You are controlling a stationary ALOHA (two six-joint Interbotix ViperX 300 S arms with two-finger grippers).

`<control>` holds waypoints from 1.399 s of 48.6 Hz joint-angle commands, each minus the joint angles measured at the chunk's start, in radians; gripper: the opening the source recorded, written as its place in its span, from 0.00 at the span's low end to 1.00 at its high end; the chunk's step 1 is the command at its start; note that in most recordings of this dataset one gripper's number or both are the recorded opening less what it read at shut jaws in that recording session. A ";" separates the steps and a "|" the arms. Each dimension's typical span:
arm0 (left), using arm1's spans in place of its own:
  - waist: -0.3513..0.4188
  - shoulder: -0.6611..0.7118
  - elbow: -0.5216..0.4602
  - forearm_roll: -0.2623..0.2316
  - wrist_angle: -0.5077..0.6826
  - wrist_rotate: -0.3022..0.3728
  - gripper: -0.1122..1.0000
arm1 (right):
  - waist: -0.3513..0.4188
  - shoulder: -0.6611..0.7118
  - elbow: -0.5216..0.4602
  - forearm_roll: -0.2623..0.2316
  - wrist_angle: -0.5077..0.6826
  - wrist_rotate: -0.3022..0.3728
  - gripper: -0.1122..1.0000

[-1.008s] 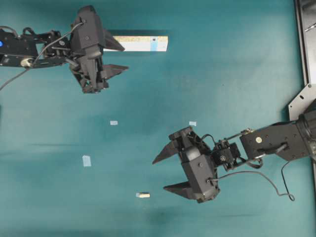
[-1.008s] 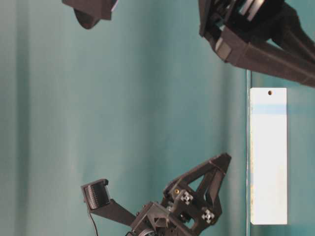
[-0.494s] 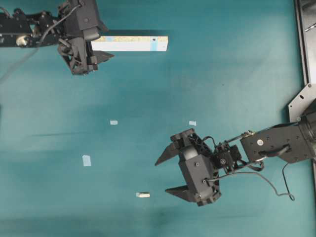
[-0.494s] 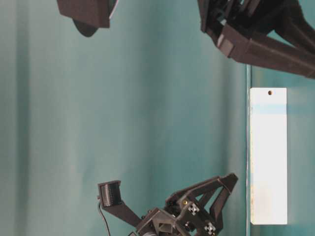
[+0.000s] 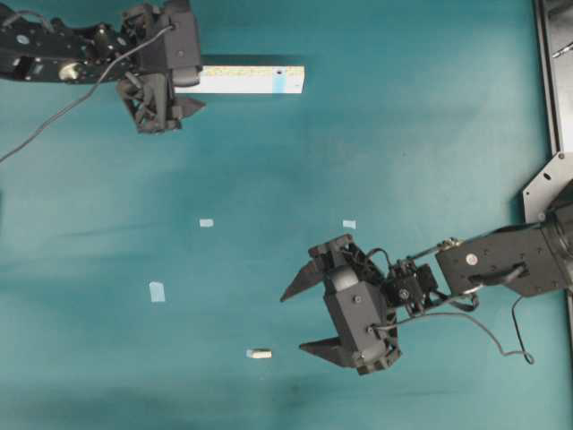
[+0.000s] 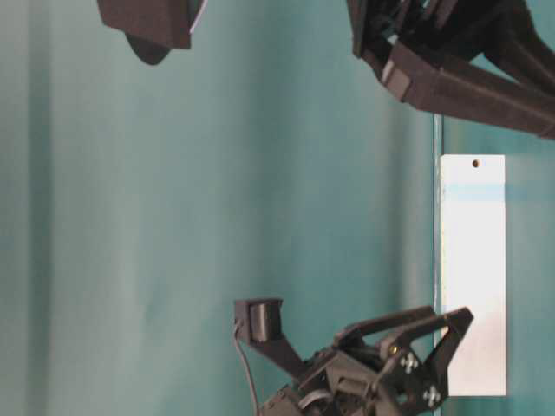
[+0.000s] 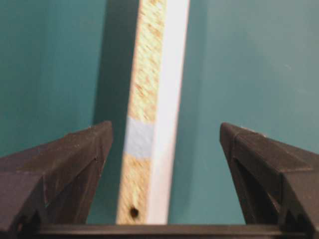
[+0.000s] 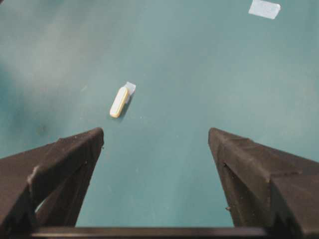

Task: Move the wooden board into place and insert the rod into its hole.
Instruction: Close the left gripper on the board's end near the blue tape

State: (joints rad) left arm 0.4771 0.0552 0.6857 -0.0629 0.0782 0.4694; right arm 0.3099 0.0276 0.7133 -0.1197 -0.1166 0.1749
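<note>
The wooden board point(image 5: 246, 79) lies at the table's far left-centre, with a light-blue patch and a small dark hole near its right end. It also shows in the table-level view point(image 6: 473, 260). My left gripper point(image 5: 197, 84) is open and straddles the board's left end. In the left wrist view the board point(image 7: 149, 124) runs up between the two fingers point(image 7: 75, 159) without touching either. The rod point(image 5: 260, 354), a short cream peg, lies near the front. My right gripper point(image 5: 291, 321) is open and empty just right of it. In the right wrist view the rod point(image 8: 118, 102) lies ahead of the gripper point(image 8: 156, 132), to the left.
Small pale-blue tape squares lie on the teal mat point(image 5: 207, 222), point(image 5: 349, 224), point(image 5: 158, 291); another one shows in the right wrist view point(image 8: 264, 8). A grey metal frame point(image 5: 555, 90) runs down the right edge.
My left gripper has moved up to the board's left end and now has it between its open jaws. My right gripper has barely moved.
</note>
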 commanded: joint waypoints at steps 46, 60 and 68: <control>0.008 0.114 -0.044 0.000 -0.038 0.009 0.70 | -0.002 -0.091 -0.107 -0.002 0.049 0.002 0.98; 0.009 0.114 -0.043 -0.002 -0.038 0.000 0.55 | -0.037 -0.158 -0.239 -0.021 0.156 0.002 0.98; 0.008 0.114 -0.041 -0.002 -0.034 -0.002 0.35 | -0.049 -0.156 -0.275 -0.021 0.163 0.000 0.98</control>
State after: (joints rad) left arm 0.4847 0.1887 0.6565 -0.0629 0.0460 0.4694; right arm 0.2608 -0.1074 0.4663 -0.1381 0.0476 0.1764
